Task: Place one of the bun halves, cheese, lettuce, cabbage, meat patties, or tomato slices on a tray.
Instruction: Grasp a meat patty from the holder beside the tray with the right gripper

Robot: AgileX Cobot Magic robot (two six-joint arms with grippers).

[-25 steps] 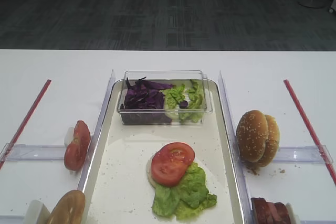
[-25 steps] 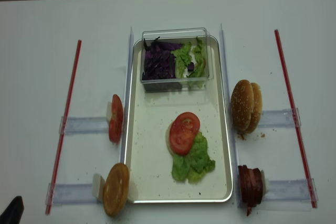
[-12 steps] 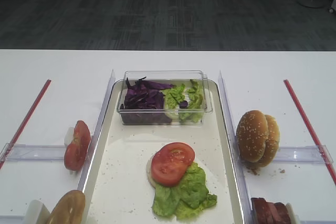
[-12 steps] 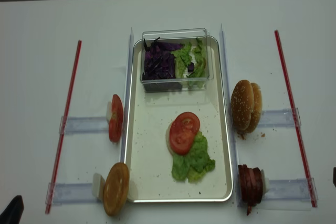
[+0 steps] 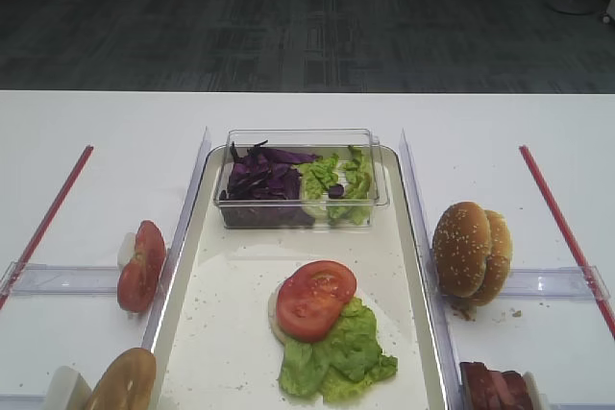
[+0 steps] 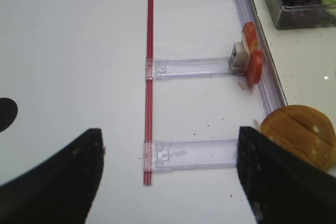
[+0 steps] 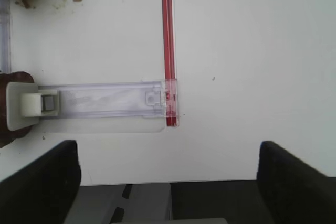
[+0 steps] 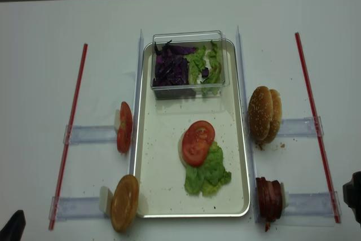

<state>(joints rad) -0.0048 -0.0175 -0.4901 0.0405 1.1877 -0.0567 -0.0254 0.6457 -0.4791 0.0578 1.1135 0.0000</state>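
Meat patties [image 8: 269, 198] stand on edge, dark red, just left of the wide-open right gripper [image 7: 165, 182]; it has newly entered the overhead view.

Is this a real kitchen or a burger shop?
Probably neither: it looks like a test bench in an office or lab. Burger parts sit in clear racks on a bare white table, around a tray, with red strips marking the sides and grey carpet behind.

1 tray [image 8: 145, 173] can be seen, 1 clear box [image 8: 188, 86] with cabbage [image 8: 171, 67] and lettuce [image 8: 201, 63], 2 red rods [image 8: 69, 129], 4 clear rails [image 8: 90, 135]; bun halves [image 8: 263, 113], tomato slices [image 8: 197, 142] and meat patties [image 8: 269, 199] are too stacked to be counted exactly.
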